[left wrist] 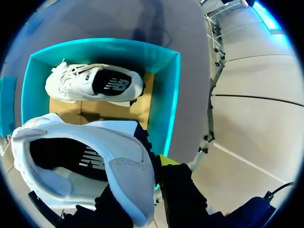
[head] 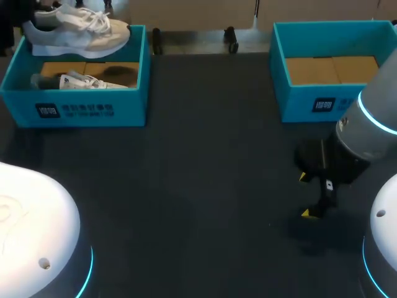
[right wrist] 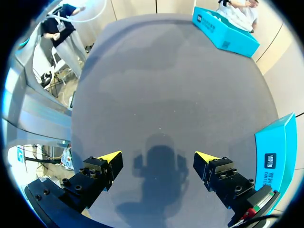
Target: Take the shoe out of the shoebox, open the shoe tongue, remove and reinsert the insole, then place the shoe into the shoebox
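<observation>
My left pincer [left wrist: 147, 178] pinches, I think, the white cloth shoe [left wrist: 114, 156] by its heel; it looks light, bendy. Right pincer [right wrist: 157, 157] spread, bare.

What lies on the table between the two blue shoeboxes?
Nothing: in the head view the dark table is bare between the left shoebox and the right shoebox.

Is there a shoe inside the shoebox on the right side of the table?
No, the right shoebox holds nothing but its bare brown cardboard floor.
</observation>
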Robot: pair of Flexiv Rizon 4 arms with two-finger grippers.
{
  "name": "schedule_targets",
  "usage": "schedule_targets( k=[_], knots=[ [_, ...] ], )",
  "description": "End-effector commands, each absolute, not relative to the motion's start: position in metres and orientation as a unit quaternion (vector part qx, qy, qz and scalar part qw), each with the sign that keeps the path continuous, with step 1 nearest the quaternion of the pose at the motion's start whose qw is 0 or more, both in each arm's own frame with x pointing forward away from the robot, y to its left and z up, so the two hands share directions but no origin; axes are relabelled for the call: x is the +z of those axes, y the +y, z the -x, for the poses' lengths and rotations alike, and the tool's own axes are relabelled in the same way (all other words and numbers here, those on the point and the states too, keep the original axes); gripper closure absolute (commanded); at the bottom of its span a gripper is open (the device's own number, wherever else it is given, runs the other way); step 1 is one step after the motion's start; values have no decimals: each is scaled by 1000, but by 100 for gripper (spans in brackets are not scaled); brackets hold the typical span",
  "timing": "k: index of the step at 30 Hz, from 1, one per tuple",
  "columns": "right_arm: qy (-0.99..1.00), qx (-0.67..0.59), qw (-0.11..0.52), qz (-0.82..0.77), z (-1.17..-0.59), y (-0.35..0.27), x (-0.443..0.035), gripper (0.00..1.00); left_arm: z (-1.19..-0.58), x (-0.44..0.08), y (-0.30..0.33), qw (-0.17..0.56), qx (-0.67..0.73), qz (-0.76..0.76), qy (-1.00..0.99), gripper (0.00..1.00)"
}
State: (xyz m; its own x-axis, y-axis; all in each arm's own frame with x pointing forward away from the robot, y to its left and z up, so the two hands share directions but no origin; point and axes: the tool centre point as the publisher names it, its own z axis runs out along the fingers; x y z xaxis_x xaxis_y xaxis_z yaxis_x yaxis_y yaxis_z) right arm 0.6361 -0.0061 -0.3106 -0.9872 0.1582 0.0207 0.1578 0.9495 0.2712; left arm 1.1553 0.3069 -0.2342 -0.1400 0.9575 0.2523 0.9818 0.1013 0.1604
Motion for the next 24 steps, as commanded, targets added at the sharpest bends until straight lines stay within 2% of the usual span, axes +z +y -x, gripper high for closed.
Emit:
schedule_targets(
  k=[1, 24],
  knots=[
    [987, 137, 2, -80, -635, -6, -311, 0, -1154, -236, 313, 43, -143, 656, -740, 100],
    [987, 137, 2, -80, -635, -6, -311, 0, -1138, -259, 321, 66, -127, 669, -729, 100]
  ],
)
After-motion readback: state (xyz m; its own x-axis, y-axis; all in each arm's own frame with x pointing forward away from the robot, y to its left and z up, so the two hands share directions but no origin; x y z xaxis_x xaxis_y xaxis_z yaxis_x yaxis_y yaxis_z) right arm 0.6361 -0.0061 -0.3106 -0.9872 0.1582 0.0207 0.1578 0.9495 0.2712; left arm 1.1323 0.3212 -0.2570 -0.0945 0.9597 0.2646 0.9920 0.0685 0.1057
